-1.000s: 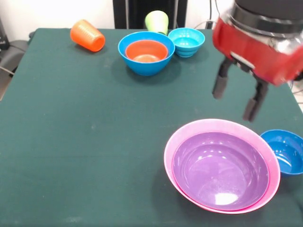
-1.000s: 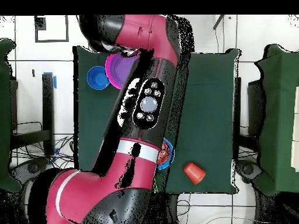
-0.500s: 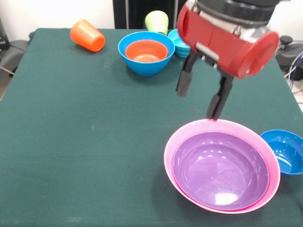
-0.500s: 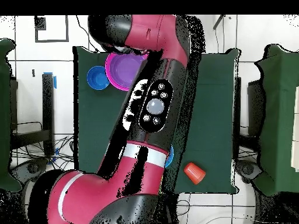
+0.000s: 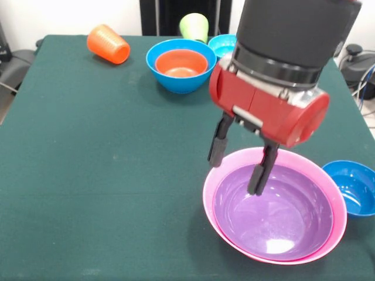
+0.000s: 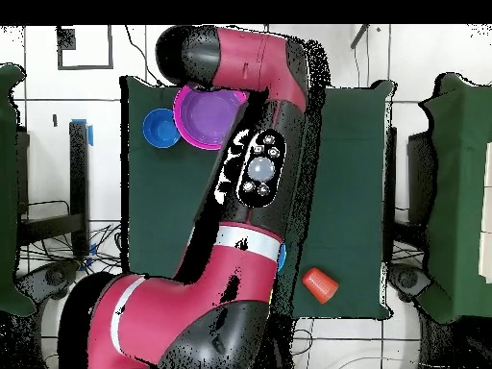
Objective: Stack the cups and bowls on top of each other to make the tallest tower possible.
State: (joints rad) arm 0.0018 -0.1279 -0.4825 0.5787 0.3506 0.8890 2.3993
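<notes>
Front view: the spread-fingered gripper [image 5: 237,158] is now hovering well above the glossy pink bowl's [image 5: 334,231] upper-left rim, having descended a little.

You have the purple bowl [image 5: 275,213] nested upright in the huge pink bowl [image 5: 214,175], with the dark blue bowl [image 5: 354,187] just beside them. Across the table the orange bowl [image 5: 181,63] sits inside the medium blue bowl [image 5: 170,82], the cyan bowl [image 5: 221,44] alongside, the lime cup [image 5: 194,26] behind, and the ribbed orange cup [image 5: 108,44] on its side
</notes>
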